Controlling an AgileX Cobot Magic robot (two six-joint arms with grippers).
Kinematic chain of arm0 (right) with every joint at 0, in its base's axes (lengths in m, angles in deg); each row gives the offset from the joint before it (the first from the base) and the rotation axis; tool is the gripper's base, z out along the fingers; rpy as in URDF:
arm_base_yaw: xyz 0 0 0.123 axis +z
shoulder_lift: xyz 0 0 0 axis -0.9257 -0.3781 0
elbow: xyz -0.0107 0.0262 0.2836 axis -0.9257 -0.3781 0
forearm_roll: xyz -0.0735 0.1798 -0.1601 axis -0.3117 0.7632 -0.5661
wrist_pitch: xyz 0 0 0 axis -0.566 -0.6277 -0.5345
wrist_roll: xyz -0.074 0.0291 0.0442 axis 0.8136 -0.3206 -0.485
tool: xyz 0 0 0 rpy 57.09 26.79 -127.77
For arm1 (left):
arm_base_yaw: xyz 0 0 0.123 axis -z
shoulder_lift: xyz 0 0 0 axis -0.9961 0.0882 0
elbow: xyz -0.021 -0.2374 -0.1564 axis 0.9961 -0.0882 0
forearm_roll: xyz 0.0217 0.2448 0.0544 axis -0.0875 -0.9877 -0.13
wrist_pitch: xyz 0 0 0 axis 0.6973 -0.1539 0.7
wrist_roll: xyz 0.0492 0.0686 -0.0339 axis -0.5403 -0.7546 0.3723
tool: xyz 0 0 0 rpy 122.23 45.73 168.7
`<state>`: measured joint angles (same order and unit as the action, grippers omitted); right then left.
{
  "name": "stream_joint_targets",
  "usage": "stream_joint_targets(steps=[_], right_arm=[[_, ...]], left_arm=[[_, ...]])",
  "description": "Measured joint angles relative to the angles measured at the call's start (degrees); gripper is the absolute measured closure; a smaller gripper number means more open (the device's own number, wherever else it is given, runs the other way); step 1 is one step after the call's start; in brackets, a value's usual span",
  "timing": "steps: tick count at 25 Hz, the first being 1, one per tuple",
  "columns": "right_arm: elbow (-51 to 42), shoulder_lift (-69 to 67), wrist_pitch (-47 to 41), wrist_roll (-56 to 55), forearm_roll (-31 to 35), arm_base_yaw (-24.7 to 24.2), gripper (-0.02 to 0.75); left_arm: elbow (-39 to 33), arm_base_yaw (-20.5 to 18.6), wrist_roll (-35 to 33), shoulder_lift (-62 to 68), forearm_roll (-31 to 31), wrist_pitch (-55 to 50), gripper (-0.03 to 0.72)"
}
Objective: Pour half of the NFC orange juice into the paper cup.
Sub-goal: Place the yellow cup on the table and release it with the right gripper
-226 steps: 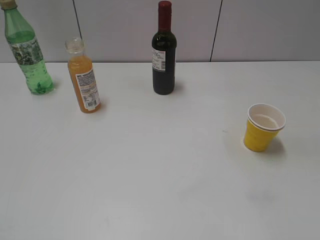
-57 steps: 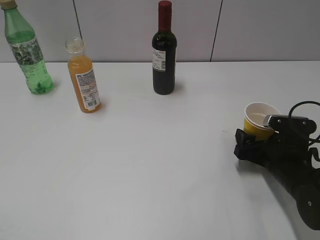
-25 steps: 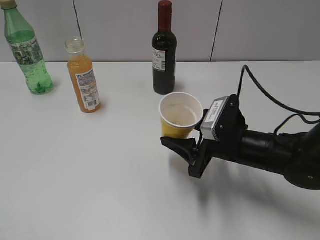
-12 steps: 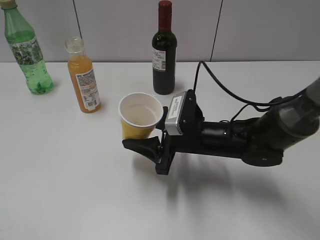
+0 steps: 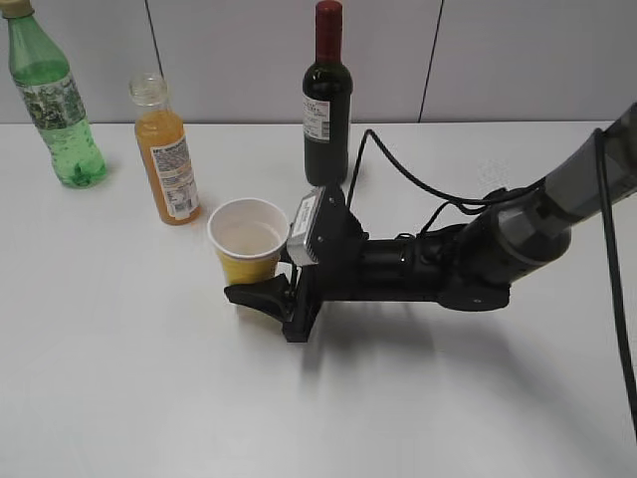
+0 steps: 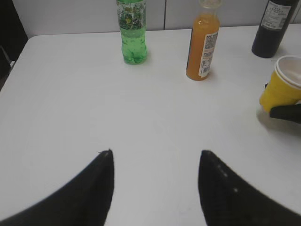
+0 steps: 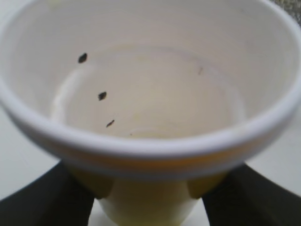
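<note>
Paper cup (image 5: 248,239): empty, grasped by right fingers (image 5: 261,297). NFC orange juice (image 5: 166,154): full, untouched. Left fingers (image 6: 107,172) released. Pouring outstanding.

Reaching in from the right edge of the exterior view, long and nearly level above the white tabletop: black right arm (image 5: 468,261), grey-sleeved at its far end, with a black cable looping over it. At its wrist, a small grey-and-white camera block (image 5: 304,227). Black two-fingered right gripper (image 5: 261,284) pointing left, closed around the lower body of the small yellow paper cup (image 5: 245,242), held upright. In the right wrist view, dark fingers (image 7: 44,200) pressing both sides of the cup's base. Whether the cup's bottom touches the table, hard to judge. Black left gripper (image 6: 155,183) high over bare table, fingers spread apart, holding nothing.
</note>
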<state>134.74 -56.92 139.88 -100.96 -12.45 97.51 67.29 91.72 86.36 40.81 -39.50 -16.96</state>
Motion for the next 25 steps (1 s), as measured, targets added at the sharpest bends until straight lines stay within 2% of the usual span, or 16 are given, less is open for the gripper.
stream_joint_targets(steps=[8,23,25], right_arm=[[0.76,-0.8,-6.14,-0.7,-0.19,0.1,0.281],[3.9,-3.68,-6.9,-5.39,-0.19,0.1,0.281],[3.96,-3.71,-6.9,-5.67,-0.19,0.1,0.253]], left_arm=[[0.0,0.0,0.0,0.0,0.0,0.0,0.251],[0.0,0.0,0.0,0.0,0.0,0.0,0.251],[0.0,0.0,0.0,0.0,0.0,0.0,0.251]])
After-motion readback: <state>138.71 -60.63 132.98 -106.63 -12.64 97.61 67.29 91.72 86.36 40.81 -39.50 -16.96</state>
